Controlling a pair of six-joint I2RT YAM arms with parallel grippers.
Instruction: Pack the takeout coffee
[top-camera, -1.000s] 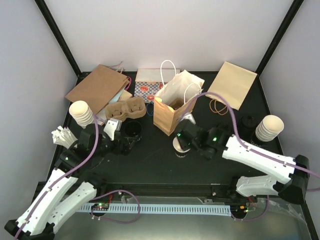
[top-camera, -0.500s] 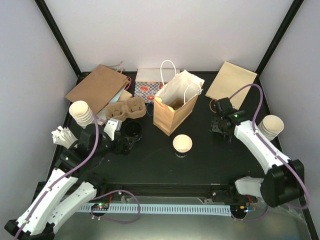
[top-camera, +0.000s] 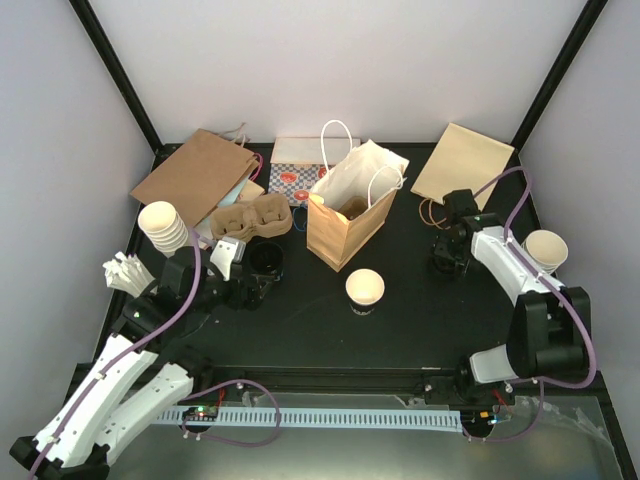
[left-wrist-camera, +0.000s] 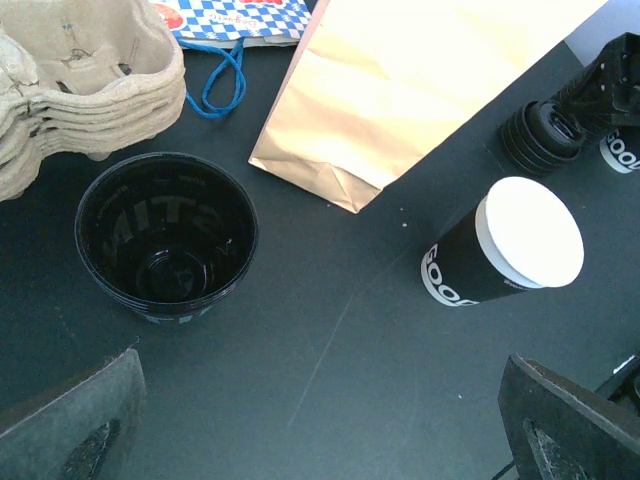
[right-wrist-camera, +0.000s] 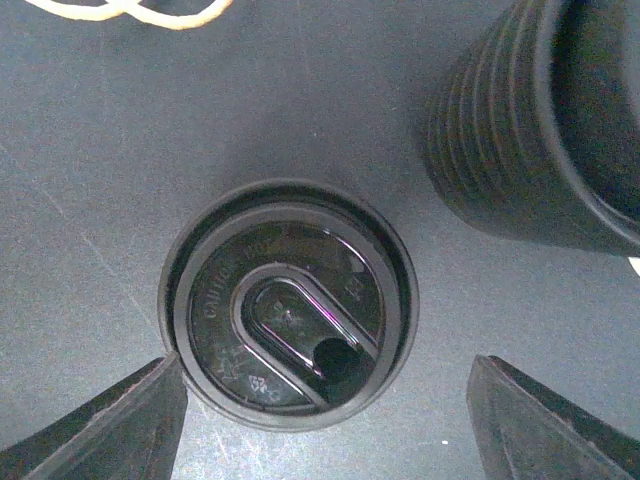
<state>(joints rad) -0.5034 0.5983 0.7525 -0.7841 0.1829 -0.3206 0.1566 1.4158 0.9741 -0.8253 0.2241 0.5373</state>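
Note:
A small black round cup (top-camera: 266, 260), dark inside, stands upright by the cardboard tray (top-camera: 250, 218). In the left wrist view the cup (left-wrist-camera: 165, 235) is at upper left, just below the tray (left-wrist-camera: 80, 90). My left gripper (top-camera: 247, 285) is open and empty, a little short of the cup, jaws wide apart (left-wrist-camera: 320, 440). My right gripper (top-camera: 447, 262) is open (right-wrist-camera: 330, 425), low over a black sip lid (right-wrist-camera: 290, 305) that lies flat between its fingers. A second cup like the first does not show clearly.
An open brown paper bag (top-camera: 340, 225) stands mid-table. A black "GOOD" cup with white inside (top-camera: 365, 290) stands in front of it (left-wrist-camera: 500, 260). A ribbed black stack (right-wrist-camera: 530, 120) is beside the lid. White cup stacks stand at left (top-camera: 163, 225) and right (top-camera: 545, 250). Flat bags lie at the back.
My right arm swung from the "GOOD" cup at mid-table to the right, and now sits over the black lid. My left arm has hardly moved.

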